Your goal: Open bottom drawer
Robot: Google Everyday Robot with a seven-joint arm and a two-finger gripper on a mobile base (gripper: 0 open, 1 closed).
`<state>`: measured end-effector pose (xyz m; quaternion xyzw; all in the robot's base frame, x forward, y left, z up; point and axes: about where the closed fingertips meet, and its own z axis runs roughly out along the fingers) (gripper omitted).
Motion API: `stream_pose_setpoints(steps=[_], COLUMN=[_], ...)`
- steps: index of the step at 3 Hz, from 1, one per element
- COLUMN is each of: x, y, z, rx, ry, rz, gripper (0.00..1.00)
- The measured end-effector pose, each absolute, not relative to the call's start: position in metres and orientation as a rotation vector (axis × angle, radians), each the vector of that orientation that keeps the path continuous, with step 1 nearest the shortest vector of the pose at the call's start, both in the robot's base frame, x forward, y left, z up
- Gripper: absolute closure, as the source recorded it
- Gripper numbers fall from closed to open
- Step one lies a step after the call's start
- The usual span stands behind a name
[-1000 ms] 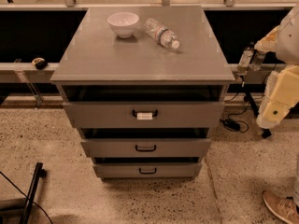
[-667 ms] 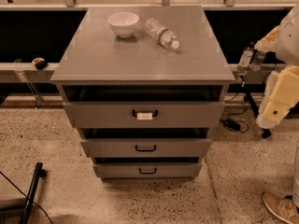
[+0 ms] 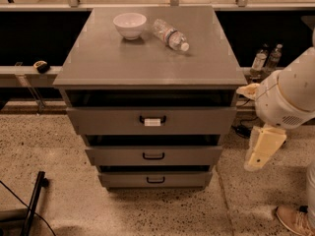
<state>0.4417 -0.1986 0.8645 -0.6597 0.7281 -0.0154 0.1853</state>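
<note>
Low to the left of the tool (image 3: 261, 154), whose grip I cannot tell, the bottom drawer (image 3: 123, 180) sat narrowest, plain grey, with a black loop handle (image 3: 155, 180) and open floor (image 3: 147, 210) before it.

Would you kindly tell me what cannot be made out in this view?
Camera view:
Inside the bottom drawer: hidden behind its front, gap in shadow.
Top drawer's white label: text too small.
Arm above the pincer, right of the cabinet: cut by the right edge.
Shoe: cut by the corner.
</note>
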Motion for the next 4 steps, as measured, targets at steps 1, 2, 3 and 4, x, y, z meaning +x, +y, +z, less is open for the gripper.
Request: stream_pose_setpoints(steps=[1,2,3,4], x=[0.447,0.450,0.452,0.452], y=[-0.198,-0.202,-0.205,-0.203], z=[0.867,0.832,0.735,0.685], rx=[-1.839,-1.824,-1.819,-1.854], ry=[2.043,2.026,1.886,1.756], rz=[-0.067,0.073,0.243,0.258], gripper=[0.00,0.00,0.00,0.00])
